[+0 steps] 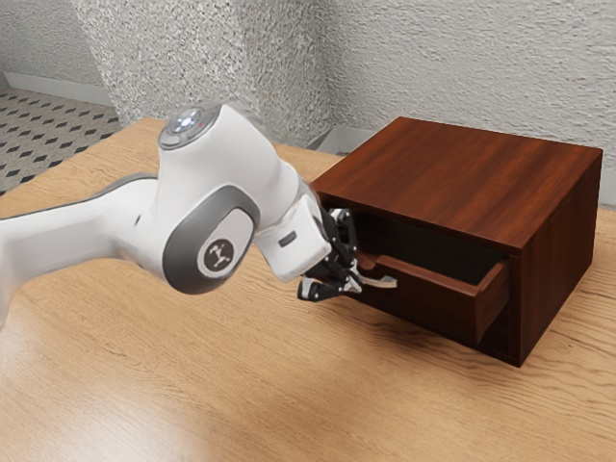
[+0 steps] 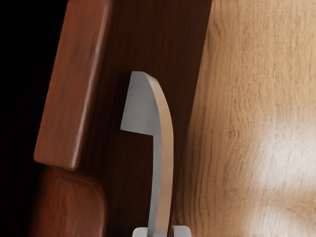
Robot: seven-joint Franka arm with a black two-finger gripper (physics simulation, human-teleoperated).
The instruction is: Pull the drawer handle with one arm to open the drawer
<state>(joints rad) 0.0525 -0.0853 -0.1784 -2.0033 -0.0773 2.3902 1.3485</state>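
**benchtop_bo:** Side cam first. Where's the hand relative to the thing it's meant to pull?

**kt_sim:** The gripper (image 1: 337, 283) is right at the grey drawer handle (image 1: 377, 281), on the arm's side of it. The handle runs level along the front of the drawer (image 1: 438, 289), which sits partly out of the dark wood cabinet (image 1: 462, 183), with a gap showing above it. So I'd say the pull goes straight back toward the exterior view's left, square to that front. Nothing else is on the table (image 1: 241, 385) in that path.

**benchtop_bo:** And the wrist cam?

**kt_sim:** The drawer handle (image 2: 155, 148) curves off the drawer (image 2: 74, 98) and runs down to the hand. The 2 grey pads (image 2: 140, 231) sit flush on either side of it, so it looks clamped on the handle. The table (image 2: 247, 123) is beyond. The main risk I see is slipping along the bar.
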